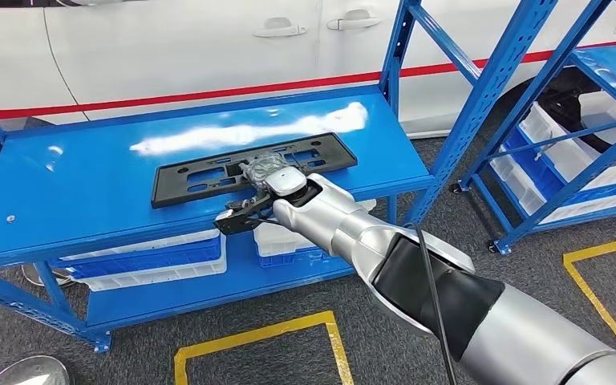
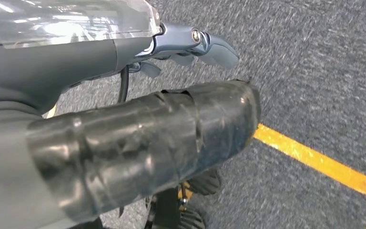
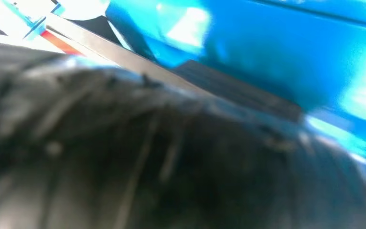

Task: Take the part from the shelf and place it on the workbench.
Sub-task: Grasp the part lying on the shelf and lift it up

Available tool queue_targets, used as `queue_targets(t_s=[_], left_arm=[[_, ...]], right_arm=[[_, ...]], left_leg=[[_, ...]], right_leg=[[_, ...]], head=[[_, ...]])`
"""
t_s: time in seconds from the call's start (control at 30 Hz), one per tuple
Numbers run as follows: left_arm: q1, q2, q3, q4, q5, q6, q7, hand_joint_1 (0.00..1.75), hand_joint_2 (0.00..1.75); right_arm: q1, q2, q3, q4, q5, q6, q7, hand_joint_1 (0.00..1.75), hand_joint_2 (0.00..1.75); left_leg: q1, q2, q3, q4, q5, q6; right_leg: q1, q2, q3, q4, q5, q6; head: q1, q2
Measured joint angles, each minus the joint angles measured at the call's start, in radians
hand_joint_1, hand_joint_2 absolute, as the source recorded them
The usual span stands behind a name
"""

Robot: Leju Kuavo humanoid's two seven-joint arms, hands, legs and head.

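While the black licence-plate bracket [image 1: 253, 167] lies flat on the blue workbench [image 1: 88, 184], my right hand [image 1: 266, 195] sits at its near edge; I cannot tell whether the fingers grip it (the wrist view is blurred). I judge placement nearly done; next I release and lift clear. My left hand [image 2: 190, 45] hangs over floor, fingers curled on nothing.

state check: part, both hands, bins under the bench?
black part: lying flat on the blue workbench, near its front edge.
right robot hand: over the part's front edge; grip or contact cannot be told.
left robot hand: hanging over grey floor, holds nothing, fingers curled in.
white bins: sitting on the lower shelf, contents not visible.
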Motion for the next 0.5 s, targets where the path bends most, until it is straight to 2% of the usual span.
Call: queue_targets(t_s=[0.03,0.07,0.13,0.17,0.2,0.23,0.3,0.33,0.37,0.4,0.5], left_arm=[[0.000,0.000,0.000,0.000,0.000,-0.001,0.000,0.00,0.00],[0.000,0.001,0.000,0.000,0.000,-0.001,-0.001,0.00,0.00],[0.000,0.001,0.000,0.000,0.000,-0.002,-0.001,0.00,0.00],[0.000,0.001,0.000,0.000,0.000,-0.003,-0.001,0.00,0.00],[0.001,0.001,0.000,0.000,0.000,-0.003,-0.001,0.00,0.00],[0.001,0.002,0.000,0.000,0.000,-0.003,-0.001,0.00,0.00],[0.001,0.004,0.000,0.000,0.000,-0.003,-0.002,0.00,0.00],[0.001,0.005,0.000,0.000,-0.001,-0.003,-0.002,0.00,0.00],[0.000,0.006,0.000,0.000,-0.001,-0.004,-0.003,0.00,0.00],[0.000,0.006,0.000,0.000,-0.001,-0.004,-0.005,0.00,0.00],[0.001,0.006,0.000,0.000,-0.002,-0.007,-0.010,0.00,0.00]], right_arm=[[-0.001,-0.001,0.000,0.000,0.000,0.000,0.000,0.00,0.00],[-0.001,-0.001,0.000,0.000,-0.001,-0.001,0.001,0.00,0.00],[0.001,-0.001,0.000,0.000,-0.002,-0.001,0.000,0.00,0.00],[0.004,-0.001,0.000,0.000,-0.004,-0.001,-0.001,0.00,0.00],[0.008,-0.001,0.000,0.000,-0.004,-0.001,-0.002,0.00,0.00],[0.010,-0.001,0.000,0.000,-0.006,-0.001,-0.002,0.00,0.00],[0.010,-0.001,0.000,0.000,-0.008,-0.001,-0.002,0.00,0.00],[0.008,-0.001,0.000,0.000,-0.009,-0.001,-0.002,0.00,0.00],[0.007,-0.001,0.000,0.000,-0.010,-0.001,-0.002,0.00,0.00],[0.006,-0.002,0.000,0.000,-0.011,-0.001,-0.003,0.00,0.00],[0.006,-0.003,0.000,0.000,-0.011,-0.001,-0.003,0.00,0.00]], left_leg=[[-0.001,0.001,-0.008,0.021,-0.013,-0.004],[-0.002,0.001,-0.028,0.065,-0.037,-0.007],[-0.001,0.002,-0.091,0.191,-0.090,-0.011],[-0.001,0.002,-0.121,0.244,-0.105,-0.013],[-0.001,0.002,-0.137,0.265,-0.100,-0.014],[-0.001,0.002,-0.135,0.250,-0.078,-0.014],[-0.001,0.002,-0.084,0.130,-0.006,-0.012],[-0.003,0.002,-0.056,0.070,0.016,-0.010],[-0.004,0.001,-0.037,0.031,0.026,-0.006],[-0.006,0.000,-0.030,0.017,0.024,-0.002],[-0.006,-0.002,-0.027,0.012,0.024,0.011]], right_leg=[[-0.005,-0.001,0.008,-0.011,0.003,-0.002],[-0.009,-0.002,0.015,-0.019,0.006,-0.003],[-0.007,-0.002,0.018,-0.019,0.004,-0.004],[-0.007,-0.001,0.019,-0.015,0.001,-0.004],[-0.007,0.000,0.019,-0.011,-0.003,-0.005],[-0.007,0.001,0.019,-0.006,-0.007,-0.003],[-0.009,0.002,0.020,0.008,-0.019,0.003],[-0.008,0.003,0.018,0.017,-0.025,0.008],[-0.007,0.004,0.015,0.024,-0.030,0.013],[-0.005,0.004,0.012,0.028,-0.032,0.018],[-0.005,0.005,0.010,0.036,-0.041,0.028]], head=[[0.000,0.000],[0.000,0.000],[-0.001,0.000],[0.000,0.000],[-0.001,0.000],[-0.001,0.000],[0.000,0.000],[-0.001,0.000],[-0.001,0.000],[-0.001,0.000],[-0.001,0.000]])
